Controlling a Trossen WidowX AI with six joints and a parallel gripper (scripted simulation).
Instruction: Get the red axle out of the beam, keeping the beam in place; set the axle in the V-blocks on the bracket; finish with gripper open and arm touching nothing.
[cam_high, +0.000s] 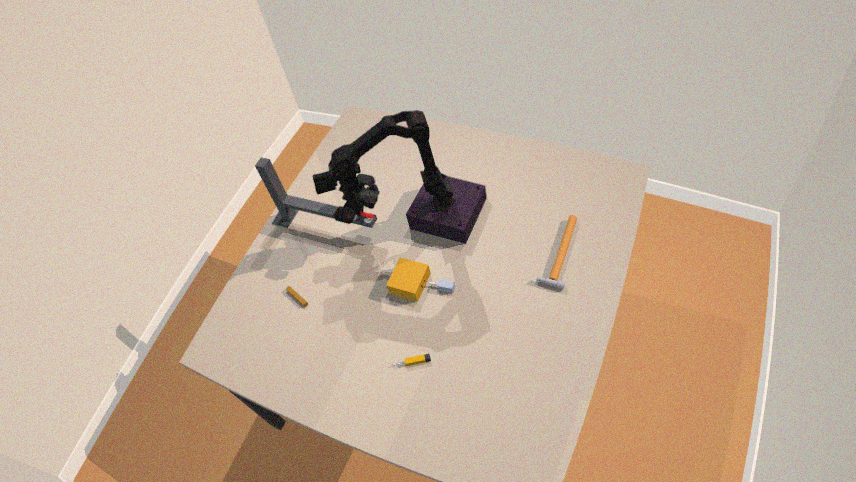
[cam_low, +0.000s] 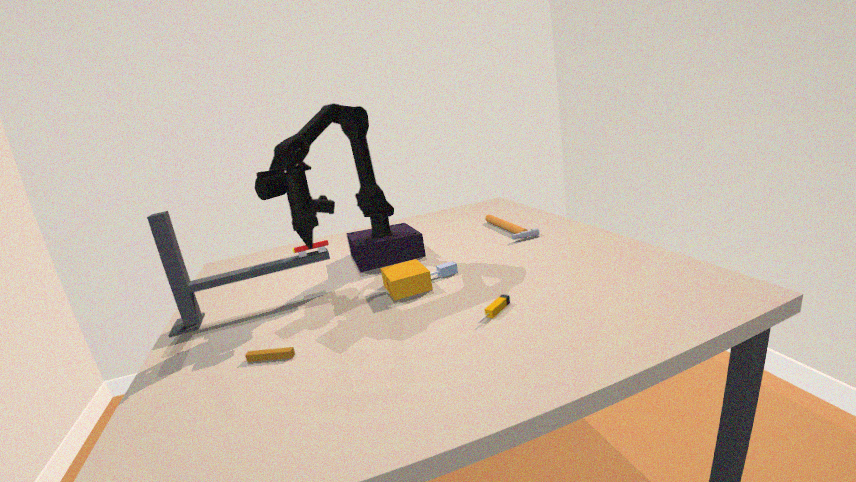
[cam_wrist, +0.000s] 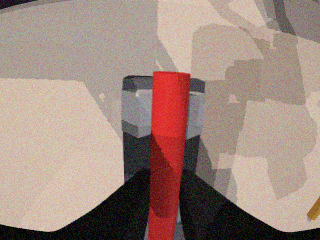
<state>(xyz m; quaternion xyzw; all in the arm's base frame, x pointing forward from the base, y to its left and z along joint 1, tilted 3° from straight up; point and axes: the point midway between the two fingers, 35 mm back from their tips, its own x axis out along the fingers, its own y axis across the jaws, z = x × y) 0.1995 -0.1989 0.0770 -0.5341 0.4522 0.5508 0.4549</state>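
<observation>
"While the hand (cam_high: 354, 214) (cam_low: 310, 244) (cam_wrist: 164, 178) grips the red axle (cam_high: 367, 214) (cam_low: 319, 244) (cam_wrist: 170, 110) between its fingers, look where it is: right over the bracket (cam_high: 311, 206) (cam_low: 251, 275) (cam_wrist: 138, 155)!"

"And why so neatly lined up?"

"Because the V-blocks (cam_high: 366, 220) (cam_low: 322, 249) (cam_wrist: 131, 109) sit under the axle, along the arm of the bracket. The rod runs lengthwise with it, so it should drop into both notches."

"Is it seated?"

"Can't tell from here; it looks just above or touching. The pinch leaves the axle's end jutting past the fingers, over the outer block. Sensible, that keeps the fingertips off it."

"And the beam?"

"I take it to be the yellow block (cam_high: 408, 278) (cam_low: 406, 279), on the surface (cam_high: 509, 371) (cam_low: 419, 383) (cam_wrist: 45, 135) below the hand, well apart, with no red in it. Out it is, then! Lowering, letting go and backing off remain; a sideways nudge on release could roll the axle off."
</observation>
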